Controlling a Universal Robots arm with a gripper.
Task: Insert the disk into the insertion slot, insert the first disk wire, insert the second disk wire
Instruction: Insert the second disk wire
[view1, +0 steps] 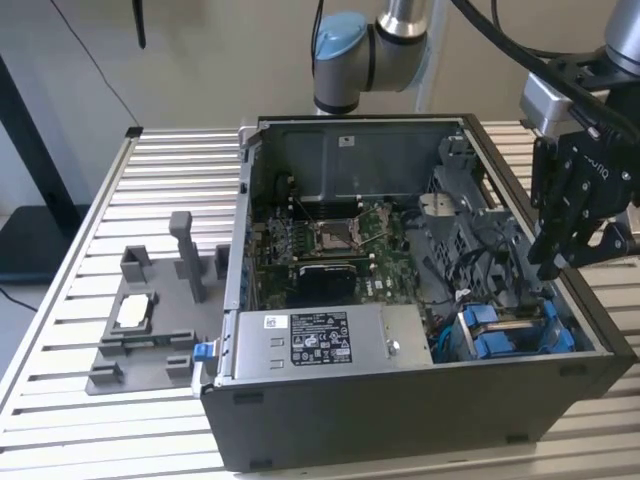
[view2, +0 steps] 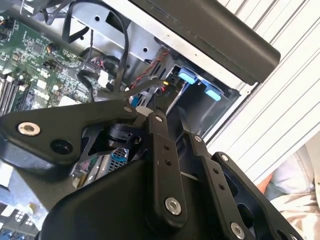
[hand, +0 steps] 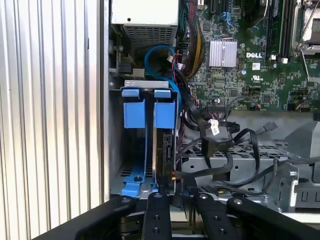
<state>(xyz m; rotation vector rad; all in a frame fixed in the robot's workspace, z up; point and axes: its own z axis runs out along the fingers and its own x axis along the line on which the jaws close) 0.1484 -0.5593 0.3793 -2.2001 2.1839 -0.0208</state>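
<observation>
Gripper (view1: 550, 265) — black, angular linkages — hangs at the exterior view's right edge; whether it clamps anything, I cannot tell. Blue-framed disk (hand: 165, 142) sits edgewise inside the grey sheet-metal insertion slot (hand: 142, 84), at that view's lower right.

We are recording white lettering on the green circuit board (hand: 250, 55), white and black printed stickers (view1: 308, 338) on the grey metal power-supply box (view1: 405, 335), and pale lettering on the black gripper (view1: 553, 262). None is being transcribed here.
</observation>
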